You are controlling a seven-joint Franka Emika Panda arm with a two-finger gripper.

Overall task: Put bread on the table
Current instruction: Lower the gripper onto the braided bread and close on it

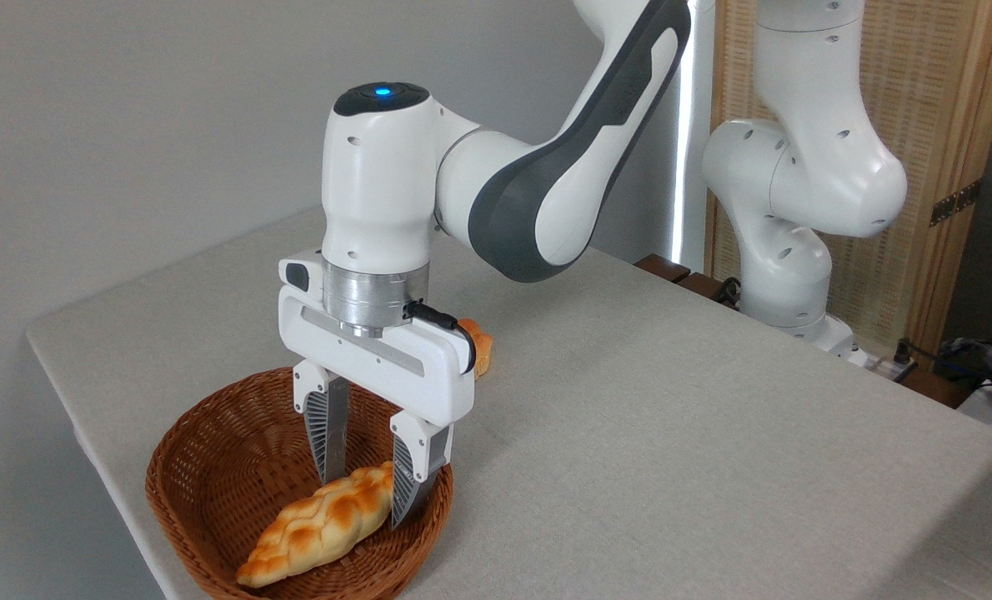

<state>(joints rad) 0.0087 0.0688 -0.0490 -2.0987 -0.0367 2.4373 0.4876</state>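
Note:
The bread (317, 525), a long braided golden-brown loaf, lies in the brown wicker basket (204, 467) at the front left of the grey-beige table (671, 433). My gripper (364, 483) hangs down into the basket over the loaf's upper right end. Its two fingers (327, 433) stand apart, one on each side of that end, and I see no squeeze on the loaf. The loaf rests on the basket floor with its near tip toward the front rim.
A small orange bun (479, 346) sits on the table just behind my gripper body, partly hidden. The arm's base (796, 283) stands at the table's far right edge, with cables and a wicker screen behind it. The table's left edge runs close to the basket.

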